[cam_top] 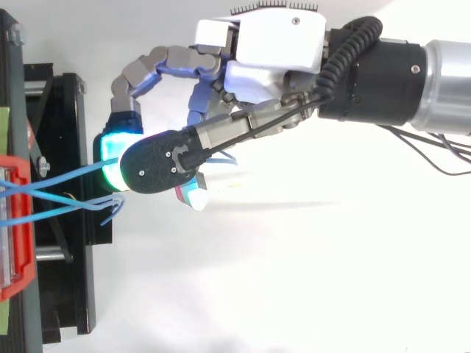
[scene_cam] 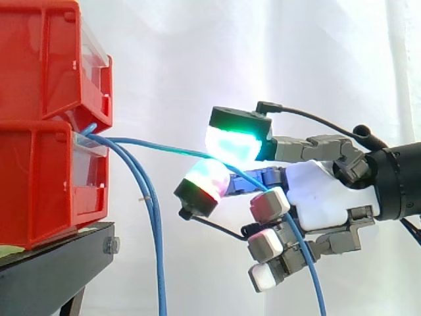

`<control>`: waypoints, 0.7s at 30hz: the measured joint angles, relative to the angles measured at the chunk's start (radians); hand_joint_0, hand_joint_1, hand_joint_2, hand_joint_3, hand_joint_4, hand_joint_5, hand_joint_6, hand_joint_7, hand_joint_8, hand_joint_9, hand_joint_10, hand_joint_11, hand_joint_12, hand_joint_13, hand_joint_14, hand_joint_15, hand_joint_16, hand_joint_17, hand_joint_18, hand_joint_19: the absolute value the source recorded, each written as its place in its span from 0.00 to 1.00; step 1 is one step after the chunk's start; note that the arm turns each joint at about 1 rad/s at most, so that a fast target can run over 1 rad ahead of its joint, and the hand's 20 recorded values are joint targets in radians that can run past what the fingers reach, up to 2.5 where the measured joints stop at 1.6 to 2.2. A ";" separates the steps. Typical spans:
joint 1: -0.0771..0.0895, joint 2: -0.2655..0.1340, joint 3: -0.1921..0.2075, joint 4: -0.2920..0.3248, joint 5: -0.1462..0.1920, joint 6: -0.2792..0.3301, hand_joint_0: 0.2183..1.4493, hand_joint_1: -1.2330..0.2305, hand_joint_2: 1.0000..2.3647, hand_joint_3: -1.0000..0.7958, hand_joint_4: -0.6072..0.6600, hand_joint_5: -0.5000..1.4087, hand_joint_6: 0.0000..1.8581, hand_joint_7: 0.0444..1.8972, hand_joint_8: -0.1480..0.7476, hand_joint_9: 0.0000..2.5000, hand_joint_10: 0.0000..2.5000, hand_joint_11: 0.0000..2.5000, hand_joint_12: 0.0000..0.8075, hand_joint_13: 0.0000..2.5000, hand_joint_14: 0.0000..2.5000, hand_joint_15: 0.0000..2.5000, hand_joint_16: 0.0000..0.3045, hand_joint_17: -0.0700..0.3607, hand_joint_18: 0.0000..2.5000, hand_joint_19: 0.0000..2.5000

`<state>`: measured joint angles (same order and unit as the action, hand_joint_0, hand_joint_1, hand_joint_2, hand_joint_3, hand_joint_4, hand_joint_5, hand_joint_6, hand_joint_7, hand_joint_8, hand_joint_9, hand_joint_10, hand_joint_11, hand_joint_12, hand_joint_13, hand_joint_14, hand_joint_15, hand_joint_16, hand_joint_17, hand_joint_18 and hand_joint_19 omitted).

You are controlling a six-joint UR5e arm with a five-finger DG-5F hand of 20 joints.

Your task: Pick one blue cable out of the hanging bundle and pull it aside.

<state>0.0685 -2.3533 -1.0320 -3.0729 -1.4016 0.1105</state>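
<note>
**Hand state.** The hand [scene_cam: 325, 194] is seen to the right of the red bins [scene_cam: 39, 79], level with the gap between the two stacked bins. Two of the fingers [scene_cam: 238, 143], one with a green-cyan pad above and one with a pink-white pad below, are closed towards each other. One blue cable [scene_cam: 151, 143] is pinched between them. The remaining fingers are curled below the palm and hold nothing.

**Cable position.** The picked cable leaves the gap between the bins and runs almost level to the pinch. It then drops away to the lower right, crossing in front of the curled fingers; contact there cannot be told. The hanging bundle [scene_cam: 156, 237] falls steeply beside the black stand [scene_cam: 59, 263], apart from the picked cable except at the shared exit. In the top view the cable [cam_top: 70, 175] is seen crossing the others close to the bin edge.

**Progress (judged).** One cable is separated and partly drawn aside.

**Risks.**
- Slip: the cable is thin and held only by two rounded pads. A faster pull or rising tension could slide it out.
- Neighbours dragged: the crossing at the bin edge could catch, so that a second cable is carried along.
- Overpull: the cable is held at the bin end, so too long a travel could load that end or shift the upper bin.
- Snag: the loose tail could hook on the curled fingers.
</note>
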 measured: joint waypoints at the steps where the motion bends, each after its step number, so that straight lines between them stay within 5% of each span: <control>1: 0.000 0.000 0.000 -0.001 0.000 0.004 0.35 0.23 0.23 0.58 0.08 0.23 0.50 0.63 0.38 0.58 0.01 0.25 0.33 0.48 0.01 0.27 0.16 0.42 0.36 0.21; 21: 0.000 0.000 -0.006 -0.003 -0.003 0.070 0.32 0.23 0.38 0.56 0.07 0.24 0.49 0.64 0.37 0.59 0.01 0.25 0.32 0.48 0.01 0.28 0.16 0.41 0.36 0.21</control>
<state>0.0687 -2.3531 -1.0377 -3.0760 -1.4046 0.1800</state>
